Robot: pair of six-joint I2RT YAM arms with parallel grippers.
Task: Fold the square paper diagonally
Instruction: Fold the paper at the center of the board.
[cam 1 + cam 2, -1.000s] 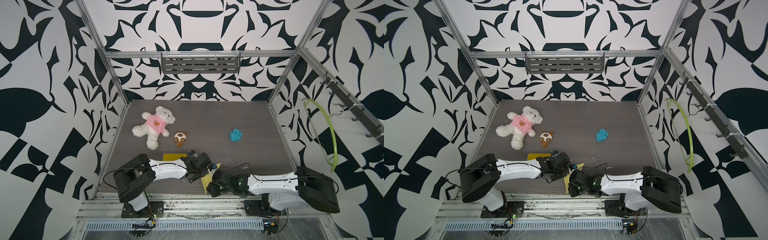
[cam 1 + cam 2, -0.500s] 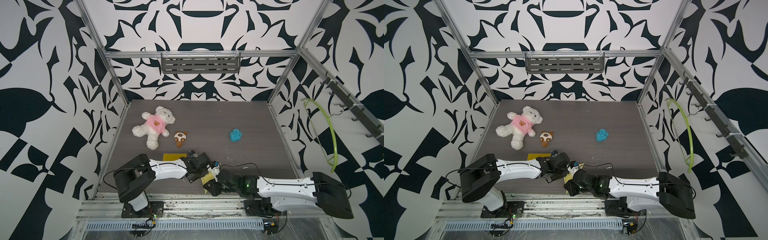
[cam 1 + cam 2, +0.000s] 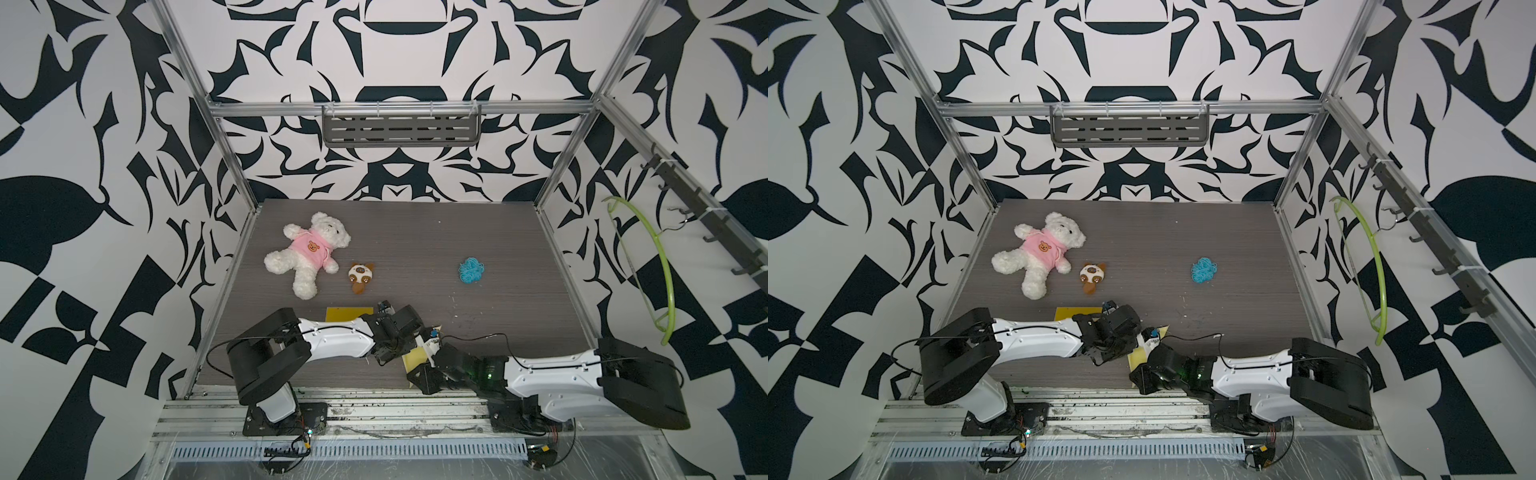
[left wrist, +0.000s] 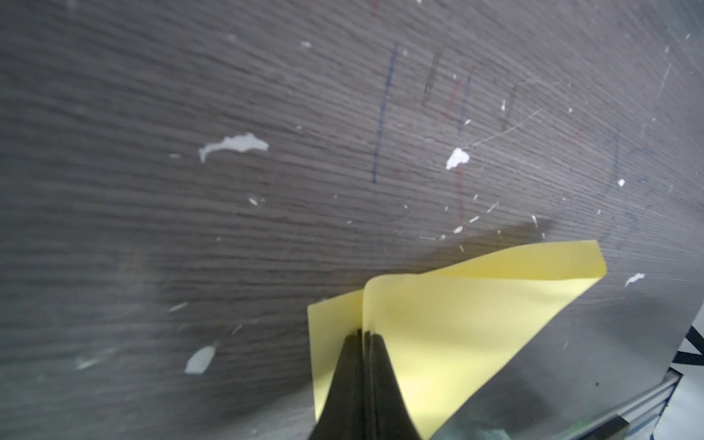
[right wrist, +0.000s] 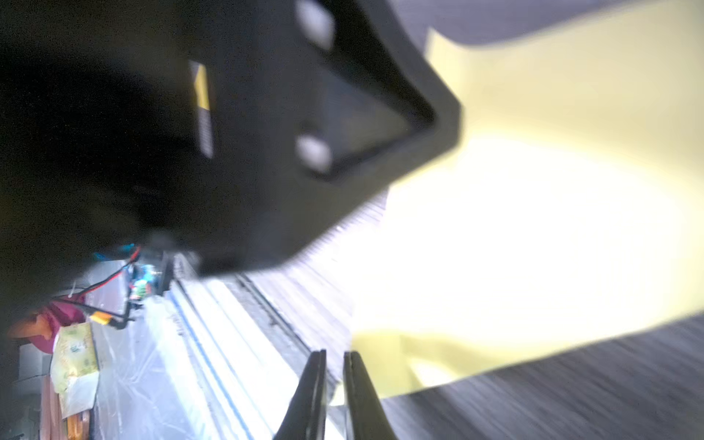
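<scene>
The pale yellow square paper (image 4: 457, 324) lies near the table's front edge, one flap curled up and over itself. In both top views only bits of the paper (image 3: 415, 360) (image 3: 1139, 358) show between the two black grippers. My left gripper (image 4: 364, 333) is shut on the raised flap, and from above the left gripper (image 3: 405, 351) covers most of the sheet. My right gripper (image 5: 334, 352) sits low at the paper's (image 5: 533, 228) front corner, jaws a narrow gap apart, nothing clearly pinched. Seen from above, the right gripper (image 3: 422, 374) is at the table edge.
A darker yellow flat sheet (image 3: 349, 313) lies just behind my left arm. Farther back are a white teddy bear in pink (image 3: 309, 251), a small brown plush (image 3: 360, 276) and a blue yarn ball (image 3: 471, 270). The metal front rail (image 3: 332, 384) runs right below both grippers.
My right arm has shifted its pose while its gripper stayed by the paper's front corner. The left gripper has kept its hold and place.
</scene>
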